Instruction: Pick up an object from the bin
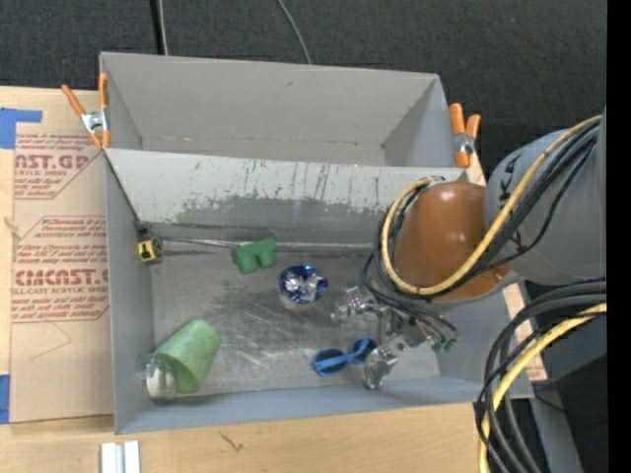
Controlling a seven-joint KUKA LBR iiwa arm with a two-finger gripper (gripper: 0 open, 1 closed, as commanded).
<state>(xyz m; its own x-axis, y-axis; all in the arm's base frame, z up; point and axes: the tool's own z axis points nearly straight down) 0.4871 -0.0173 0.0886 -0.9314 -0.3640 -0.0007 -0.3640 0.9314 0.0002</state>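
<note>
My gripper (366, 337) is low in the bin's front right corner, under the orange dome, and stands open. One metal finger (353, 309) points toward the bin's middle and the other (379, 365) is near the front wall. A blue looped thing (338, 359) lies flat on the floor, its right end reaching in between the two fingers; I cannot tell whether they touch it. A shiny blue and white crumpled ball (302, 284) rests just left of the upper finger, apart from it.
A green cup (187, 357) lies on its side at the front left. A small green block (254, 254) sits by the back wall, and a small yellow thing (148, 250) sits in the back left corner. The front wall is close behind the gripper.
</note>
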